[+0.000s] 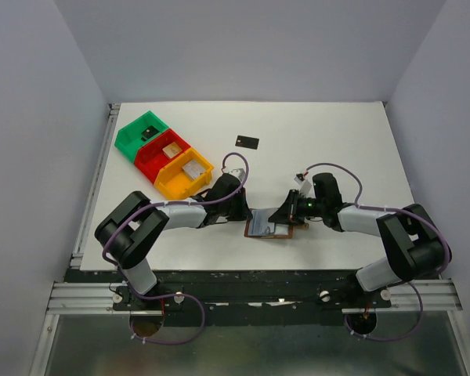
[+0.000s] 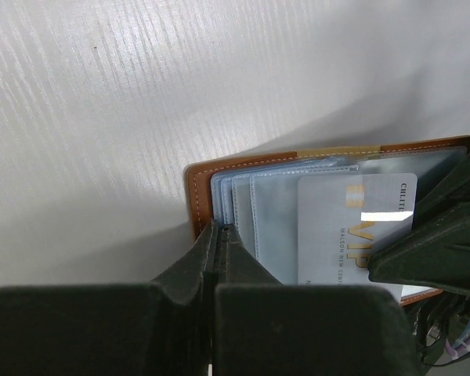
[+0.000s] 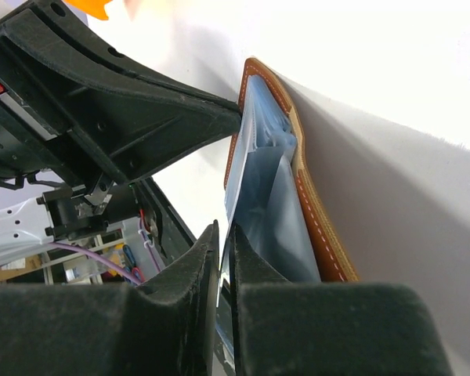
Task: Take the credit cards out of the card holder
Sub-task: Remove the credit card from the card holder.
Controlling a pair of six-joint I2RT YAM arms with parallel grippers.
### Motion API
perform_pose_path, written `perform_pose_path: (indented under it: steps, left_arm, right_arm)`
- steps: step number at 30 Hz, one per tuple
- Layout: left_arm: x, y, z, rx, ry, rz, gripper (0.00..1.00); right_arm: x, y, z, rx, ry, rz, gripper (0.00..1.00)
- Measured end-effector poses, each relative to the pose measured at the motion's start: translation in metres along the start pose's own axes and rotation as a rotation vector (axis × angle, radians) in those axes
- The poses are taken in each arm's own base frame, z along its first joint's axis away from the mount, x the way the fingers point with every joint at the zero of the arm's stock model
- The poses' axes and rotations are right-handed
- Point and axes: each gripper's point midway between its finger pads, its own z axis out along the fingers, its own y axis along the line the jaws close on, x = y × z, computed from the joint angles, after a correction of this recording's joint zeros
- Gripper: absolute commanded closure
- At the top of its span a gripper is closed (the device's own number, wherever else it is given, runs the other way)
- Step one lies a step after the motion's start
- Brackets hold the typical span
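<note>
On the counter, close to the arm bases, the card holder lies open. The left hand is pressed together on its edge and should hold it down firmly. The right hand seems to pinch the silver-blue card; pull it slowly, straight along its pocket. Farther away lies a black card.

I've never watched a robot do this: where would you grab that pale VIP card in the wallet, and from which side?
The VIP card is thin and is tilted up from the card holder, which the left gripper pins. So probably pinch its uncovered end, both faces, edge-on, from the side of the right gripper.
</note>
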Motion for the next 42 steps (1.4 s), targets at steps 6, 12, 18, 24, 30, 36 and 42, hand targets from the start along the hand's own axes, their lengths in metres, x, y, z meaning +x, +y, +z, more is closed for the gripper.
perform_pose_path:
  steps: [6,12,18,24,30,36,42]
  left_arm:
    - [0.000,0.000,0.000,0.000,-0.001,-0.001,1.00]
    - [0.000,0.000,0.000,-0.002,-0.001,-0.004,1.00]
    - [-0.001,0.001,0.000,-0.005,-0.003,-0.008,1.00]
    - [-0.001,0.001,0.000,-0.009,-0.005,-0.012,1.00]
    - [-0.001,0.003,-0.002,-0.021,-0.006,-0.014,1.00]
    - [-0.002,0.007,-0.007,-0.052,-0.013,-0.009,0.98]
    - [-0.004,0.010,-0.016,-0.079,-0.016,0.020,0.53]
  right_arm:
    - [-0.001,-0.002,-0.001,0.004,-0.002,-0.003,0.88]
    - [0.001,-0.008,-0.005,0.043,-0.005,0.010,0.94]
    - [-0.003,-0.011,-0.011,0.091,-0.020,0.008,1.00]
    - [-0.006,-0.012,-0.020,0.156,-0.025,-0.004,1.00]
    - [-0.012,-0.012,-0.033,0.216,-0.049,-0.039,1.00]
    - [-0.013,-0.011,-0.047,0.273,-0.068,-0.077,1.00]
    - [-0.023,0.010,-0.068,0.284,-0.123,-0.167,1.00]
